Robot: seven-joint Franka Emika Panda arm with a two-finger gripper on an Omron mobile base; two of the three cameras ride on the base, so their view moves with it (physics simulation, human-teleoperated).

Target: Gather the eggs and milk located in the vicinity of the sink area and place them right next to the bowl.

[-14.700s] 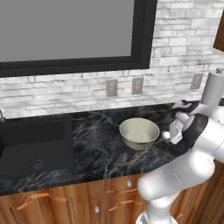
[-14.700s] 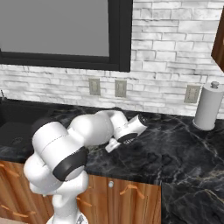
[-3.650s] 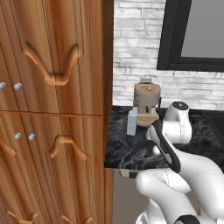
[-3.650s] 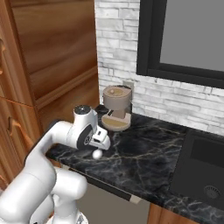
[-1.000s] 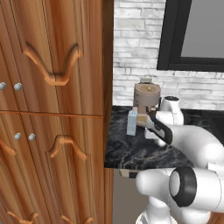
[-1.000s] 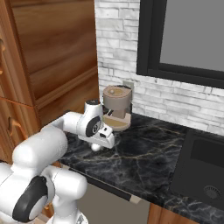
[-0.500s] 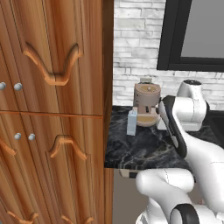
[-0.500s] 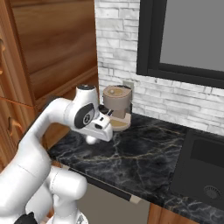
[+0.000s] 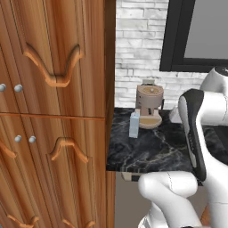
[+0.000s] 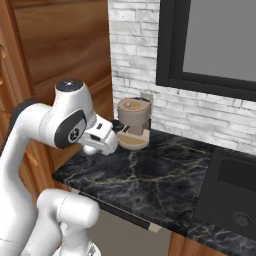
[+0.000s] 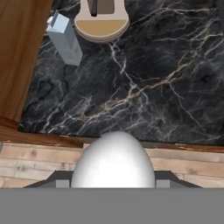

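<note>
Setting: simulated kitchen with a black marble desk, a white brick wall, a dark-framed window, and a tall wooden cabinet at the desk's end.
Jaws: closed on the egg; the grey fingers show on either side of it in the hand view.
Gripper: the white hand hangs above the cabinet end of the desk, just in front of the coffee machine in the right base view.
Egg: white and oval, large at the bottom of the hand view, lifted off the desk; its narrower end points up in that view, so its long axis runs along the line of the hand.
Milk: the pale blue-grey carton stands upright on the desk, gabled top up, long axis vertical, just beside the cabinet's side and close to the coffee machine; seen also from above in the hand view.
Coffee machine: tan and round, set against the brick wall, its tray toward the room.
Sink: the black basin lies recessed at the far end of the desk, well apart from the carton.
</note>
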